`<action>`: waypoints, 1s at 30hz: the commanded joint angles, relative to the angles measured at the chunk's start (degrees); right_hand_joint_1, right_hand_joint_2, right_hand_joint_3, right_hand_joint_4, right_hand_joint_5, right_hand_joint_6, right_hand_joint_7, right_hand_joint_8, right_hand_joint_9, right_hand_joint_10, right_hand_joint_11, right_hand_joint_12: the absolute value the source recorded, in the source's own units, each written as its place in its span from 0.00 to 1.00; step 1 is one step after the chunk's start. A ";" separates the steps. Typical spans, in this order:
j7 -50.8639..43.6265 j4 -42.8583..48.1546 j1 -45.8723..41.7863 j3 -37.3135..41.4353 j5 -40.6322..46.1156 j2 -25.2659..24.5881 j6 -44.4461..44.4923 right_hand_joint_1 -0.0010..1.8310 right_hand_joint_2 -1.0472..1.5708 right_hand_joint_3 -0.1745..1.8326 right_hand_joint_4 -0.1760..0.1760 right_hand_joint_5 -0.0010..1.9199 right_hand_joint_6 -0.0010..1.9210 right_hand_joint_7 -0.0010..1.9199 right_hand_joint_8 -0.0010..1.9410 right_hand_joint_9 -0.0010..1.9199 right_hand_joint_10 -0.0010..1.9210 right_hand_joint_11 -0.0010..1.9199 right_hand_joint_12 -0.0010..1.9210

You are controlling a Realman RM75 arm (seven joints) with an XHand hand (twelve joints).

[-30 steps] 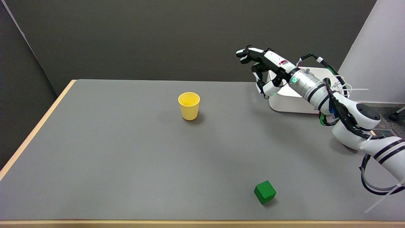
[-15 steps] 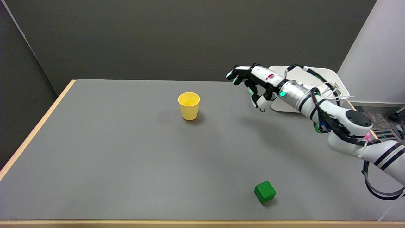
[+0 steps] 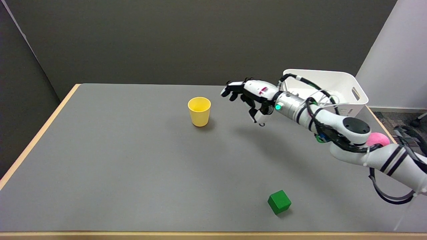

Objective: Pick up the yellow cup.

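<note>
The fingers [image 3: 231, 90] of the right hand [image 3: 248, 96] are spread apart and slightly curled, with nothing held between them; the thumb is hung lower, away from the others. The hand is carried in the air to the right of the cup [image 3: 199, 111], near it but not touching, with the fingertips pointed toward the cup at about the height of its rim. Behind the hand, the arm [image 3: 333, 123] is stretched away from the cup toward the lower right. The cup is stood upright on the table [image 3: 116, 160], mouth up. A white bin [image 3: 337, 83] is seen well to the right of the cup, behind the arm. A green cube [image 3: 279, 201] is placed well apart from the cup, toward the near right. A pink object [image 3: 377, 138] is partly hidden behind the arm, far right of the cup.
</note>
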 commanded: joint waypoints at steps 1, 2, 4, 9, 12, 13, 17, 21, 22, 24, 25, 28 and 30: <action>-0.89 -4.43 10.49 -13.33 0.27 -5.38 -1.18 1.00 0.57 0.71 0.73 0.20 0.31 0.30 0.30 0.49 1.00 0.48 0.83; -0.89 -4.66 10.80 -13.60 0.17 -5.65 -1.08 1.00 0.57 0.71 0.73 0.20 0.31 0.30 0.29 0.49 1.00 0.48 0.83; -0.89 -5.52 11.68 -14.16 0.05 -6.69 -0.69 1.00 0.57 0.71 0.73 0.20 0.31 0.30 0.29 0.49 1.00 0.48 0.83; -0.89 -7.82 13.12 -15.22 -0.03 -8.77 0.10 1.00 0.57 0.71 0.73 0.20 0.31 0.30 0.29 0.49 1.00 0.48 0.83; -0.89 -9.41 13.99 -15.53 -0.03 -9.86 0.64 1.00 0.57 0.71 0.73 0.20 0.31 0.30 0.29 0.49 1.00 0.48 0.83; -0.89 -9.76 14.17 -15.62 -0.03 -10.13 0.64 1.00 0.57 0.71 0.73 0.20 0.31 0.30 0.29 0.49 1.00 0.48 0.83; -0.89 -11.68 15.30 -16.19 -0.03 -11.29 0.72 1.00 0.57 0.71 0.73 0.20 0.31 0.30 0.29 0.49 1.00 0.48 0.83; -0.89 -13.14 16.28 -16.66 -0.03 -12.22 0.94 1.00 0.57 0.71 0.73 0.20 0.31 0.30 0.29 0.49 1.00 0.48 0.83; -0.89 -13.55 16.49 -16.71 -0.03 -12.49 1.13 1.00 0.57 0.71 0.73 0.20 0.31 0.30 0.29 0.49 1.00 0.48 0.83; -0.89 -14.25 16.80 -16.73 -0.03 -12.84 1.38 1.00 0.57 0.71 0.73 0.20 0.31 0.30 0.29 0.49 1.00 0.48 0.83; -0.89 -14.63 16.94 -16.79 -0.03 -13.08 1.47 1.00 0.57 0.71 0.73 0.20 0.31 0.30 0.29 0.49 1.00 0.48 0.83; -0.89 -15.06 17.24 -16.73 -0.03 -13.26 1.52 1.00 0.57 0.71 0.73 0.20 0.31 0.30 0.29 0.49 1.00 0.48 0.83; -0.89 -15.19 17.24 -16.46 -0.03 -13.26 1.52 1.00 0.57 0.71 0.73 0.20 0.31 0.30 0.29 0.49 1.00 0.48 0.83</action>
